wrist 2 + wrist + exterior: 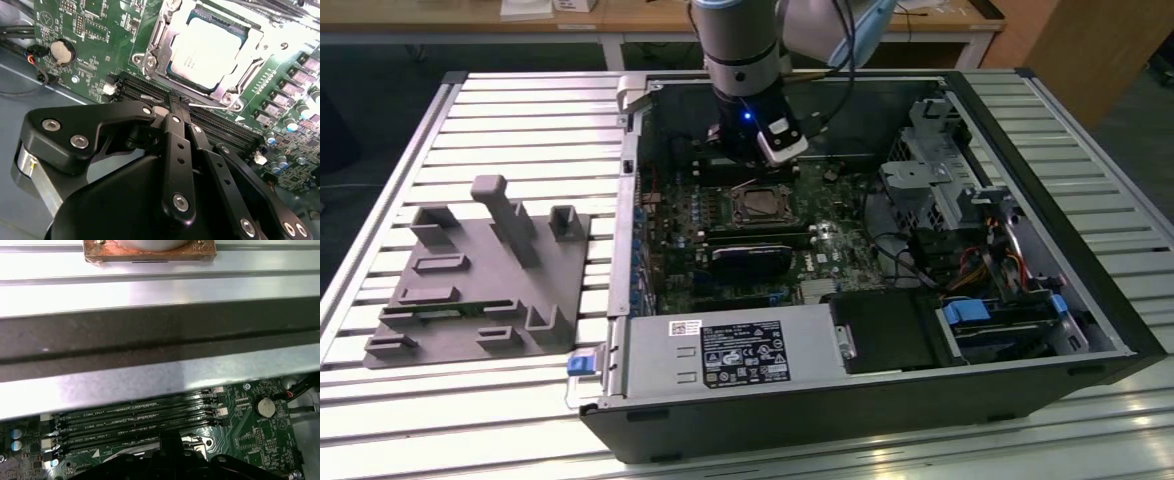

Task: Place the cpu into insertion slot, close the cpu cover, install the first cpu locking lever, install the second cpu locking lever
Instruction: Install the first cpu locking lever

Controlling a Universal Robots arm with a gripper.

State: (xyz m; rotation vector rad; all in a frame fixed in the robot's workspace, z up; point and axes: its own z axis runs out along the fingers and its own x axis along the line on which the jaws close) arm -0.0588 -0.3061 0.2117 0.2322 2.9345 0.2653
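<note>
The cpu (pixel 205 50), with a pale metal top, lies flat in the insertion slot (pixel 150 59) on the green motherboard. The silvery cpu cover (pixel 250 64) lies down around it, and the chip shows through the cover's window. My gripper (pixel 178 102) is shut, its black fingers (pixel 172 150) together, with the tips just beside the slot's edge over the memory slots. A thin locking lever wire (pixel 215 106) runs along that edge at the tips; whether it is pinched I cannot tell. In the exterior view the gripper (pixel 757 165) hangs inside the open computer case, just behind the slot (pixel 758 206).
Long black memory slots (pixel 135 422) run next to the socket, and a coin battery (pixel 264 407) sits on the board. The case wall (pixel 150 340) rises close behind. A grey fixture block (pixel 480 280) stands on the slatted table at the exterior view's left. The power supply (pixel 734 355) fills the case front.
</note>
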